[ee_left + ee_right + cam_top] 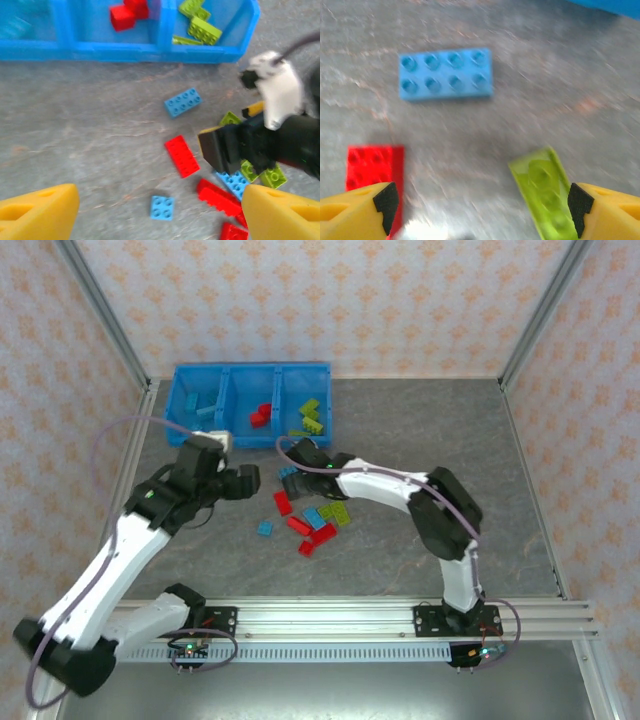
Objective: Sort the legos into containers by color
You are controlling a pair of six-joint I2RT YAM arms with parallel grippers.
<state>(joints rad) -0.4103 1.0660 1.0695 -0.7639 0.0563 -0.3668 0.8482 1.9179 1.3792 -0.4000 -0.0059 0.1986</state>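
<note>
Table [420,430]: grey, carrying everything.
Containers [250,368]: blue tray at the far edge, with light blue, red and green bricks in the left, middle and right bins.
Left claw [160,212]: spread wide, empty.
Right claw [480,207]: spread wide, empty, low over the table.
Legos [312,520]: loose mixed cluster mid-table, by both claws.

1. I find no writing, label, brand, number or sign that I can read in any of my views.
2. The studs on the legos [446,74] are too blurred for me to tell whether they carry any lettering.
3. The blue tray [125,51] shows me a plain wall, and the wallpaper [330,300] carries a repeated ornament, not letters.
</note>
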